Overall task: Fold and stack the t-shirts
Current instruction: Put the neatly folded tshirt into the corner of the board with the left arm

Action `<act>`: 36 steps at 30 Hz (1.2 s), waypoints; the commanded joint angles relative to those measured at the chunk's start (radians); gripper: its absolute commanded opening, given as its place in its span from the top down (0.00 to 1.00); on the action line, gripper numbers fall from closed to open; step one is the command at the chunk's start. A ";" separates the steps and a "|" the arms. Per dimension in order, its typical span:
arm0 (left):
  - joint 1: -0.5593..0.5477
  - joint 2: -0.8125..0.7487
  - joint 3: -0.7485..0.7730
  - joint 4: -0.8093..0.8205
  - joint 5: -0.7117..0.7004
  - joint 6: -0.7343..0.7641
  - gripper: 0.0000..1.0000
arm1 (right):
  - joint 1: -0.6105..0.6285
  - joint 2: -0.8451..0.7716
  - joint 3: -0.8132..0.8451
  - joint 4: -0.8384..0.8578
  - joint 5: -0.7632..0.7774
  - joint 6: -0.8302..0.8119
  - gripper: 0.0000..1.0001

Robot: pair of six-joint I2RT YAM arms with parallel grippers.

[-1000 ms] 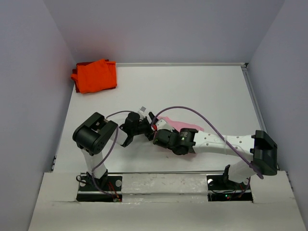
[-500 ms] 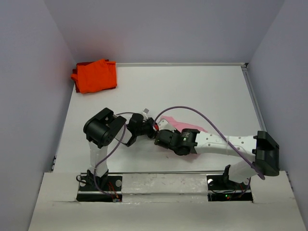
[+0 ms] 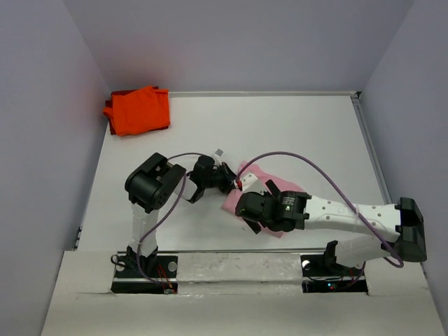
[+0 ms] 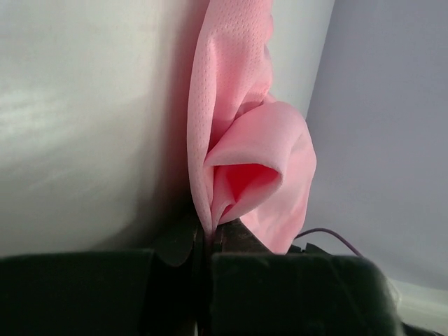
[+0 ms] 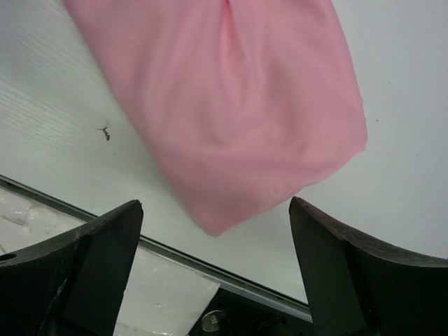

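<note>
Nearest, the right gripper (image 5: pixel 215 206) hovers over the pink t-shirt (image 5: pixel 231 105) at mid-table, jaws spread wide, holding nothing. Just left of it, the left gripper (image 4: pixel 206 234) is pinched tight on a fold of that shirt. The orange t-shirt (image 3: pixel 138 110) lies folded well apart, in the far-left corner of the table (image 3: pixel 280 133).

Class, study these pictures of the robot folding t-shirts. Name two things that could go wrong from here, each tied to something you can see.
1. The left gripper pinches only a thin edge of the pink t-shirt, so the cloth may slip out when pulled.
2. The right gripper is open, so the bunched shirt is held at one point only and may drag crumpled.
</note>
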 commanded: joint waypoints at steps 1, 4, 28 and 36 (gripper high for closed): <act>0.054 -0.012 0.101 -0.241 -0.026 0.177 1.00 | 0.017 -0.052 0.060 -0.036 0.000 0.119 0.09; 0.122 -0.020 0.228 -0.449 -0.040 0.316 1.00 | 0.017 -0.085 0.060 0.005 -0.023 0.119 0.09; 0.429 0.419 1.417 -1.534 -0.265 0.927 1.00 | 0.017 -0.071 -0.026 0.165 -0.042 0.107 0.11; 0.504 0.330 1.476 -1.604 -0.445 0.969 1.00 | 0.017 -0.079 -0.064 0.199 -0.076 0.135 0.13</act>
